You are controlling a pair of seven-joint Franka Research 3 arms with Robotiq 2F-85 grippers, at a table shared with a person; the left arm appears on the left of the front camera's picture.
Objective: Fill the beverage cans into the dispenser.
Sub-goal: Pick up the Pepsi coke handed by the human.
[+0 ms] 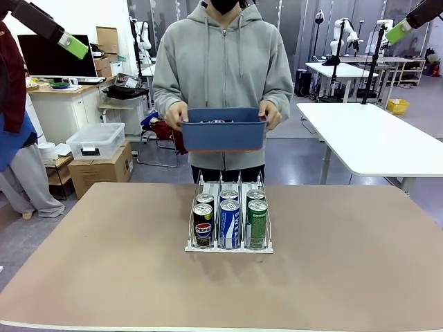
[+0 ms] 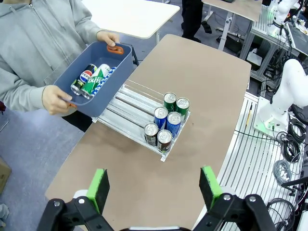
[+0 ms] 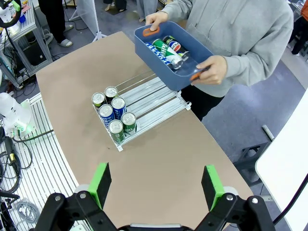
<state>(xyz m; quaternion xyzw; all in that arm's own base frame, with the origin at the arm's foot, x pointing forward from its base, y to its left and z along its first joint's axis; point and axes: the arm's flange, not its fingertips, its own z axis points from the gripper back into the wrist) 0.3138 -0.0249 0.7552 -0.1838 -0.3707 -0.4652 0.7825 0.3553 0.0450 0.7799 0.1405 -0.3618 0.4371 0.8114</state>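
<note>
Six cans (image 1: 229,220) upright at robot-side end of dispenser (image 3: 155,97); both jaws wide open.

Table (image 1: 104,277) open round dispenser (image 1: 229,247); blue bin (image 1: 223,135) — person-held — crowds its far end.

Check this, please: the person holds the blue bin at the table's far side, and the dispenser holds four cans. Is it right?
One point is wrong: the dispenser holds six cans, two in each lane, as the left wrist view shows. The blue bin part is correct.
</note>
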